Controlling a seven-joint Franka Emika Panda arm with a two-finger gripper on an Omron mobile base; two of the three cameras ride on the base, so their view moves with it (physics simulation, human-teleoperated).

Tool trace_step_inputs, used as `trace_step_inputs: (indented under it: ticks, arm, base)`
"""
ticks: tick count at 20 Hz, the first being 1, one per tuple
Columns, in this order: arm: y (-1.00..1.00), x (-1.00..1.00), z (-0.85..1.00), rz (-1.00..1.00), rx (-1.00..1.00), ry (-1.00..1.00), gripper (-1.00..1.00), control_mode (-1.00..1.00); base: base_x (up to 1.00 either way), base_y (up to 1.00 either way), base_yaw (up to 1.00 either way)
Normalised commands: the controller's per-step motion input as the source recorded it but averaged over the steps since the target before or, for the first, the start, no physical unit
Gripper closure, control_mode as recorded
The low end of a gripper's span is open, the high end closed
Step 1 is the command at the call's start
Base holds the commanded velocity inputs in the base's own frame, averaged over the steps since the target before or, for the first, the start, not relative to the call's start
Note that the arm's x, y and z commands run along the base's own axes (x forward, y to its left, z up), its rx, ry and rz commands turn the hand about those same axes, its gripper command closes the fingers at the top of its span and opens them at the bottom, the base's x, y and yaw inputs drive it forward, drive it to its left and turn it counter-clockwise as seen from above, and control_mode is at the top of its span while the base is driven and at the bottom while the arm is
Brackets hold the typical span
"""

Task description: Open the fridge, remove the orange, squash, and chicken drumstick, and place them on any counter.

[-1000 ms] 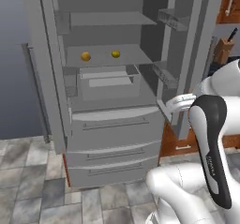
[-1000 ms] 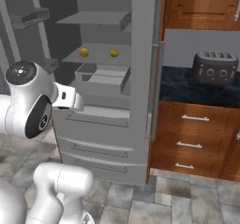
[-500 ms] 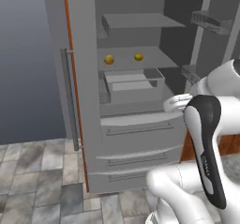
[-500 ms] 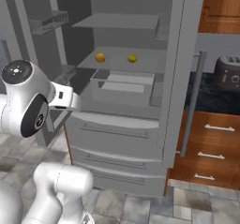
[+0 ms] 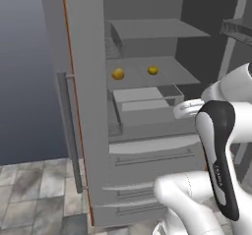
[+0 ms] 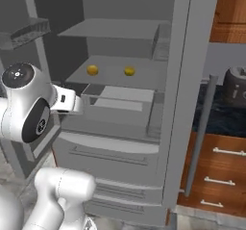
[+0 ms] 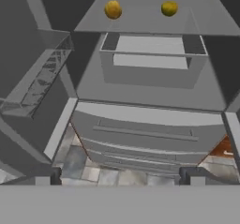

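The fridge (image 5: 147,153) (image 6: 113,152) (image 7: 145,129) stands open, both doors swung wide. Two small round pieces lie apart on its middle shelf: an orange-yellow one (image 5: 117,73) (image 6: 92,70) (image 7: 113,9) on the left and a yellower one (image 5: 153,70) (image 6: 129,71) (image 7: 169,8) on the right. I cannot tell which is the orange and which the squash. The chicken drumstick is hidden. My gripper (image 7: 119,181) is open and empty, in front of the fridge and pointing at its upper drawer. The black counter (image 6: 218,121) lies right of the fridge.
A shallow open box (image 7: 152,54) sits on the shelf under the two pieces. The left door (image 5: 83,106) and the right door (image 6: 187,99) flank the opening; door bins (image 7: 37,87) jut inward. A toaster (image 6: 235,84) stands on the counter above wooden drawers (image 6: 221,176).
The whole picture has shifted and the fridge looks larger: the base has driven closer to it. My gripper stays open and the two pieces have not moved on the shelf.
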Motion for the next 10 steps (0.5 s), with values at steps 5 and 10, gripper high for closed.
trace_step_inputs:
  ticks: [5, 10]
  arm:
    - [0.0, 0.0, 0.0, 0.0, 0.0, 0.0, -1.0, 1.0]
    - [0.0, 0.0, 0.0, 0.0, 0.0, 0.0, -1.0, 1.0]
  base:
    - [1.0, -0.36, 0.0]
    - [0.96, -0.19, 0.0]
